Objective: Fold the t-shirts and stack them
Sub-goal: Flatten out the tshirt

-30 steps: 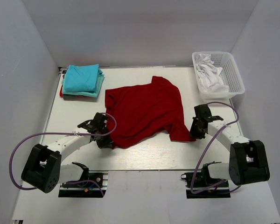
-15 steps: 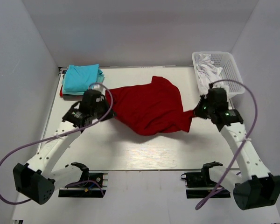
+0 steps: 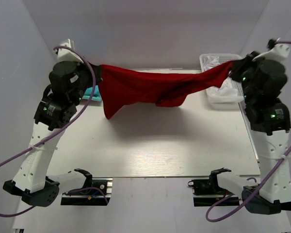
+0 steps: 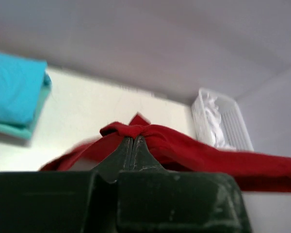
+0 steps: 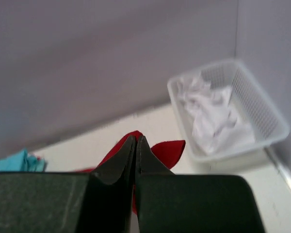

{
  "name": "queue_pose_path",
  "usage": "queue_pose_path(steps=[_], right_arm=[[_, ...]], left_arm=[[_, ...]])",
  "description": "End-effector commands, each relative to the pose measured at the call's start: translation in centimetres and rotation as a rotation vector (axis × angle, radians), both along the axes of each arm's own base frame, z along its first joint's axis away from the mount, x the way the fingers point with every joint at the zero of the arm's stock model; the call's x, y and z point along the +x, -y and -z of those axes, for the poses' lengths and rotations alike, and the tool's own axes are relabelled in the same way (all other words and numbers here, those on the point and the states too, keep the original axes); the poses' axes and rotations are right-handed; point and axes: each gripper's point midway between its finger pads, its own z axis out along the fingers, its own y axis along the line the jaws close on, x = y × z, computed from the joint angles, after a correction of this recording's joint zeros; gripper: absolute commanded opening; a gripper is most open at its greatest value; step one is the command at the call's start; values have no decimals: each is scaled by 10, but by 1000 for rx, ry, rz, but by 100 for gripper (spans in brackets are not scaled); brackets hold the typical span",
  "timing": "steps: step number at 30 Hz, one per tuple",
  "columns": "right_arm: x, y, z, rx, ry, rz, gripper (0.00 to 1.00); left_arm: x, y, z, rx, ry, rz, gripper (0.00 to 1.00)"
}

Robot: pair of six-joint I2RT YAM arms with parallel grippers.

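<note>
The dark red t-shirt (image 3: 150, 86) hangs stretched in the air above the table, held at both ends. My left gripper (image 3: 98, 73) is shut on its left end, which bunches over the fingertips (image 4: 132, 138). My right gripper (image 3: 234, 65) is shut on the right end, with red cloth (image 5: 167, 148) showing behind its closed tips (image 5: 136, 138). Most of the shirt sags toward the left. A stack of folded turquoise t-shirts (image 4: 14, 92) lies at the back left, mostly hidden behind my left arm in the top view (image 3: 91, 93).
A white mesh basket (image 3: 218, 59) with white cloth inside (image 5: 211, 119) stands at the back right, just behind my right gripper. Grey walls close in the table (image 3: 150, 145) on three sides. The arm bases sit at the near edge.
Both arms have risen and spread apart, lifting the red t-shirt off the table and pulling it taut. The right gripper closed on the shirt's right end during the last second.
</note>
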Motion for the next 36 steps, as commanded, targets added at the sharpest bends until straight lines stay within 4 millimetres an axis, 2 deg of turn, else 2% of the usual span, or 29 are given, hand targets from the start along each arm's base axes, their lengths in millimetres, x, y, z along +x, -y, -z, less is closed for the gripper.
queue_pose_path(steps=[1,2,3,5,6,8,10,11,12,13,15,16,17,18,19,20,22,24,26,30,33,36], right_arm=[[-20,26,-91,-54,232,112,0],[-24,30,-101,-63,254,127,0],[-36,34,-129,-59,325,139,0],[-45,43,-143,-98,355,179,0],[-59,48,-164,-114,414,196,0],[-70,52,-176,-167,448,208,0],[-91,51,-193,-184,524,190,0],[-106,52,-204,-228,567,183,0],[-119,54,-210,-234,601,185,0],[-133,55,-216,-242,631,180,0],[-149,48,-225,-277,687,134,0],[-186,52,-237,-284,763,137,0],[-184,44,-239,-301,777,98,0],[-195,45,-243,-300,805,94,0],[-219,44,-252,-308,864,78,0],[-224,43,-255,-311,878,73,0],[-257,50,-266,-302,944,93,0],[-274,52,-271,-299,985,100,0],[-293,51,-272,-317,1029,86,0],[-305,48,-272,-325,1051,62,0],[-302,49,-267,-315,1043,66,0],[-283,39,-257,-312,1004,15,0]], left_arm=[[-12,-30,-46,40,97,-100,0],[-20,-36,-63,31,133,-112,0],[-23,-37,-71,22,150,-113,0],[-38,-50,-94,18,211,-142,0],[-44,-53,-101,8,230,-143,0],[-61,-62,-122,7,288,-147,0],[-83,-69,-145,-13,358,-132,0],[-87,-69,-151,-11,375,-124,0],[-105,-73,-166,-34,424,-99,0],[-113,-74,-172,-31,447,-85,0],[-128,-70,-180,-40,484,-31,0],[-140,-71,-189,-54,520,-13,0],[-155,-74,-195,-65,553,4,0],[-163,-70,-198,-65,571,45,0],[-174,-71,-203,-72,594,62,0],[-180,-72,-204,-70,607,69,0],[-200,-73,-215,-81,658,109,0],[-220,-72,-223,-83,699,157,0],[-230,-69,-228,-83,725,193,0],[-249,-72,-231,-96,758,221,0],[-246,-70,-228,-93,749,222,0],[-228,-62,-217,-79,704,226,0]])
